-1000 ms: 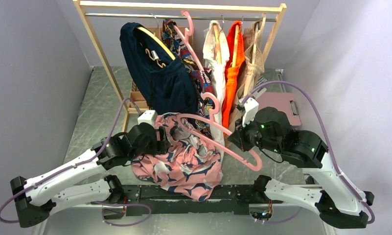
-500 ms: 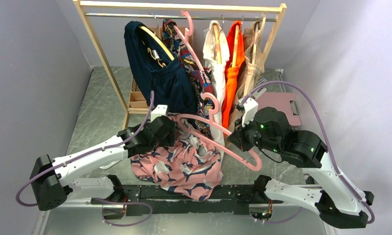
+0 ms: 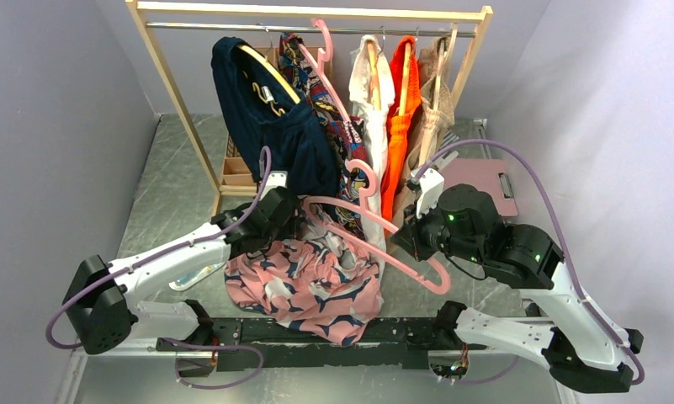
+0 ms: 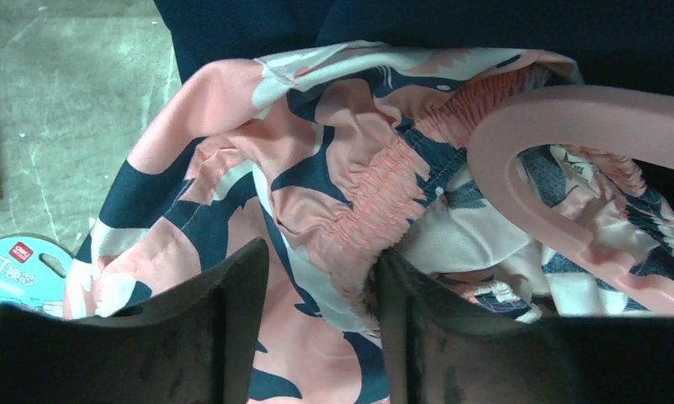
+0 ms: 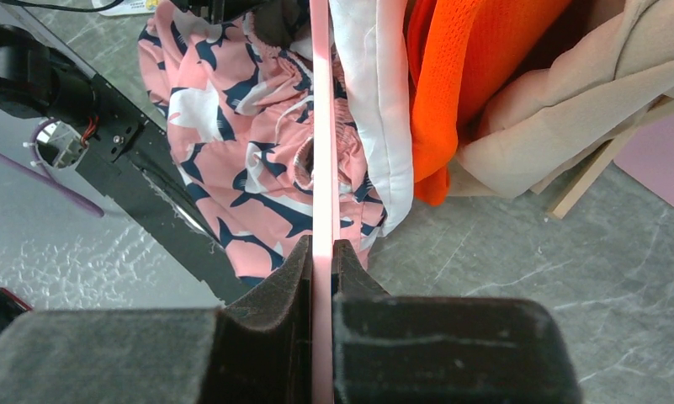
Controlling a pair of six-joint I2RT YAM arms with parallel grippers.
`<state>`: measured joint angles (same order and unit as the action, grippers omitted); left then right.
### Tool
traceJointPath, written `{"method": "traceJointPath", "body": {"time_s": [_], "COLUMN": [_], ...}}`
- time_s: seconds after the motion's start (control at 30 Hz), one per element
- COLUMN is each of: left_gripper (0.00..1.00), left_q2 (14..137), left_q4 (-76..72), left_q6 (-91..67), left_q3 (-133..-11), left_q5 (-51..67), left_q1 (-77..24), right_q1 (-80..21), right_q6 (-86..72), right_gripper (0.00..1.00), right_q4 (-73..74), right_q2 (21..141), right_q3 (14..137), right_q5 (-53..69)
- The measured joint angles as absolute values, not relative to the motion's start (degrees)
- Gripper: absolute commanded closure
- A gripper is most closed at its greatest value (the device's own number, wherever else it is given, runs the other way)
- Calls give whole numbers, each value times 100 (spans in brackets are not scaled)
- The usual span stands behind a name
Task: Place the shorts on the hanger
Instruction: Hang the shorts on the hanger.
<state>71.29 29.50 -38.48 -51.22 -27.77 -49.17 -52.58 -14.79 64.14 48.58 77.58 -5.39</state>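
The shorts (image 3: 316, 282) lie bunched on the table between the arms, pink with a navy and white print. Their gathered waistband (image 4: 384, 177) lies under one end of the pale-pink hanger (image 3: 438, 282). My left gripper (image 3: 289, 220) is at the upper left of the shorts. Its jaws stand open with shorts fabric (image 4: 316, 168) lying between them, and the waistband edge touches the right finger (image 4: 400, 303). The hanger end (image 4: 569, 118) curves just right of it. My right gripper (image 5: 321, 248) is shut on the hanger bar (image 5: 321, 126), holding it over the shorts (image 5: 232, 135).
Behind stands a wooden rack (image 3: 177, 109) with a navy garment (image 3: 266, 126), a multicolour garment (image 3: 337, 126), white (image 3: 374, 126), orange (image 3: 403, 109) and beige (image 3: 438, 101) clothes and another pink hanger (image 3: 323, 42). A mauve board (image 3: 485, 181) lies right. A blue packet (image 4: 18, 265) lies left.
My left arm has moved down and toward the rack, bringing its gripper from the shorts' upper-left edge to their upper waistband by the navy garment. The right arm and hanger have stayed put.
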Motion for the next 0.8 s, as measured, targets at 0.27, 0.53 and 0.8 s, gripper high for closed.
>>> {"method": "traceJointPath", "body": {"time_s": [0.27,0.53,0.8], "left_gripper": [93,93,93], "left_q2": [7177,7133,6827], "left_q4": [2958,3503,3793], "left_q6": [-3791,-3844,-3887], "left_q3": [-5135,-5749,-5975], "left_q5": [-2670,-2510,-2228], "left_q1": [-4901,-4895,-4895], "right_q1": [-5256,-5256,-5256], "right_q6": [-1411,-1083,-974], "right_gripper": [100,100,100], "right_q4": [6420,6495,6464], "right_q2": [4823,4711,4788], "right_q3": [7769,8001,7782], "right_q5": [-316,340,228]}}
